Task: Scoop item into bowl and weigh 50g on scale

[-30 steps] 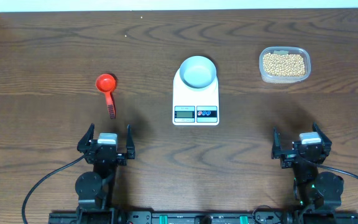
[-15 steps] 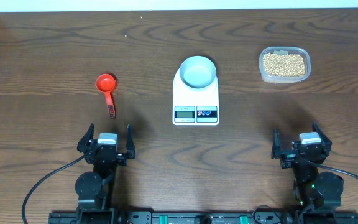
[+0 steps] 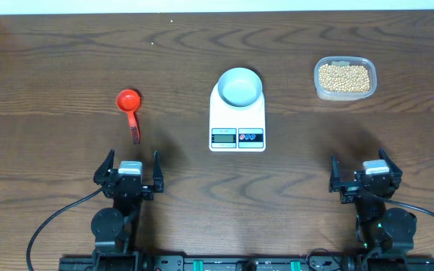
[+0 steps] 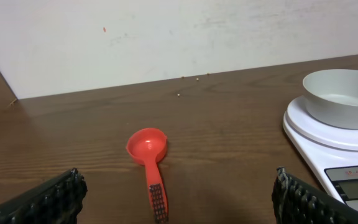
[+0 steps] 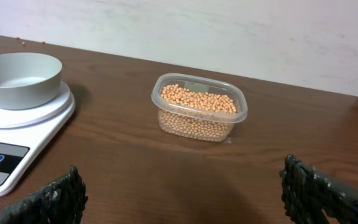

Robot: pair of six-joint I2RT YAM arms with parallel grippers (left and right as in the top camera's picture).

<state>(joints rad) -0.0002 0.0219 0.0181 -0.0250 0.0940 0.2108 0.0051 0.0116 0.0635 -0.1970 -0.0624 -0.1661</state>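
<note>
The pale blue-grey bowl [image 3: 239, 86] [image 4: 342, 97] [image 5: 20, 79] sits empty on the white scale [image 3: 237, 128] [image 4: 347, 158] [image 5: 5, 149] at the table's middle. Tan beans, the item [image 3: 343, 77] [image 5: 197, 99], fill a clear plastic tub at the back right. A red scoop [image 3: 130, 110] [image 4: 149, 158] lies on the left with its handle toward the front. My left gripper [image 3: 129, 170] [image 4: 179, 202] is open near the front edge, just short of the scoop's handle. My right gripper [image 3: 365, 173] [image 5: 182, 193] is open at the front right, well short of the tub.
The clear tub [image 3: 344, 92] [image 5: 199, 127] stands to the right of the scale. A white wall [image 4: 166, 31] runs behind the table's far edge. A few stray beans [image 4: 179, 94] lie near that edge. Bare dark wood [image 3: 59, 68] lies between the objects.
</note>
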